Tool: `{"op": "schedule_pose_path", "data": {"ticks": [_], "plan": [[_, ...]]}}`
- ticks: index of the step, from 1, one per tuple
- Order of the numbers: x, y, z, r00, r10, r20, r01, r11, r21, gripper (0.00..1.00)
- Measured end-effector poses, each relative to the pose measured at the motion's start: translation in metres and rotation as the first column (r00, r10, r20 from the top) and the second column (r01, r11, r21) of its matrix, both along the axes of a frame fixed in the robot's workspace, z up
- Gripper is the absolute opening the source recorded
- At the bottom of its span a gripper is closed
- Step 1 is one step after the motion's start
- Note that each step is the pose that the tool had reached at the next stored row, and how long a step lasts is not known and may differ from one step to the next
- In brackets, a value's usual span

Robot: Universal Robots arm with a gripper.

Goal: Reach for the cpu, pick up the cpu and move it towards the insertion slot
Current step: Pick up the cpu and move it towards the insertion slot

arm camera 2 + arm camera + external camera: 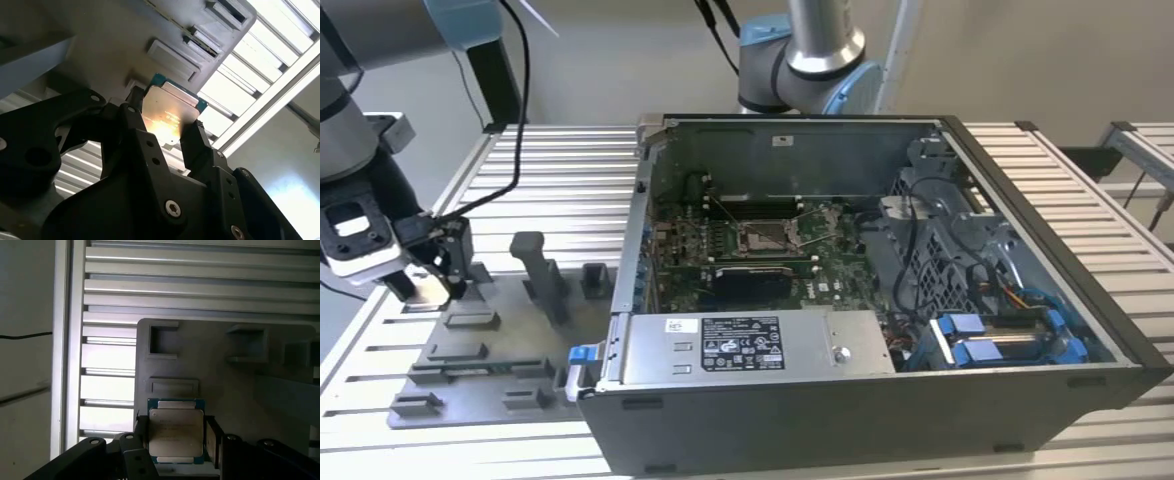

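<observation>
Fingers (214, 442) of your gripper (176, 436) are clenched on the cpu (176, 432), 1 black pad against each of 2 opposite edges, with no gap showing on either side. In the first wrist view you see the chip's silvery top with its teal rim. In the second wrist view the cpu (172, 112) shows its brightly lit face between the same 2 fingers (197, 145). Beyond the chip in both wrist views lies the grey fixture plate (240, 385) with its shallow rectangular pockets, and the chip is held clear above it. In the exterior view the gripper (434, 280) sits at the middle left of the frame, low over the far-left corner of that fixture plate (480, 360), which rests on the slatted aluminium table (547, 170). The open computer case (854, 420) fills the centre and right of the frame, well apart from the gripper. Inside it the green board carries the insertion slot (767, 236), its shiny frame just above centre. A black rectangular recess (747, 275) lies directly below the slot, a labelled metal box (747, 343) lines the front wall, and blue clips (987, 345) sit at the lower right.
</observation>
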State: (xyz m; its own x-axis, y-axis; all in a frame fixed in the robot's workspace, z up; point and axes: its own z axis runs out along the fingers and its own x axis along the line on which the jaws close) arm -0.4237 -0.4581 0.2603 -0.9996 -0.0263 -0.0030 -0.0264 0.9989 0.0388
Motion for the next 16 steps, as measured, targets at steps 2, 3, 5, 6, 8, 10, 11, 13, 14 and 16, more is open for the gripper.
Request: {"op": "schedule_pose_path", "data": {"ticks": [2, 3, 5, 6, 8, 10, 11, 13, 14, 16], "plan": [[0.0, 0.0, 0.0033, 1.0, 0.0, -0.0001, 0.0, 1.0, -0.0002, 0.0], [0.0, 0.0, 0.0055, 1.0, 0.0, 0.0, 0.0, 1.0, -0.0002, 0.0], [0.0, 0.0001, 0.0109, 1.0, 0.0, -0.0001, 0.0, 1.0, -0.0015, 0.0], [0.0, 0.0001, 0.0128, 1.0, 0.0, -0.0001, 0.0, 1.0, -0.0023, 0.0], [0.0, 0.0001, 0.0161, 1.0, 0.0, -0.0001, 0.0, 1.0, -0.0047, 0.0], [0.0, 0.0001, 0.0198, 1.0, 0.0, 0.0, 0.0, 1.0, -0.007, 0.0], [0.0, 0.0001, 0.0219, 1.0, 0.0, 0.0, 0.0, 1.0, -0.0082, 0.0], [0.0, 0.0002, 0.027, 1.0, 0.0, -0.0002, 0.0, 0.9999, -0.0105, 0.0], [0.0, 0.0002, 0.0301, 1.0, 0.0, -0.0001, 0.0, 0.9999, -0.0111, 0.0], [0.0, 0.0002, 0.0348, 1.0, 0.0, 0.0, 0.0, 0.9999, -0.0127, 0.0]]}}
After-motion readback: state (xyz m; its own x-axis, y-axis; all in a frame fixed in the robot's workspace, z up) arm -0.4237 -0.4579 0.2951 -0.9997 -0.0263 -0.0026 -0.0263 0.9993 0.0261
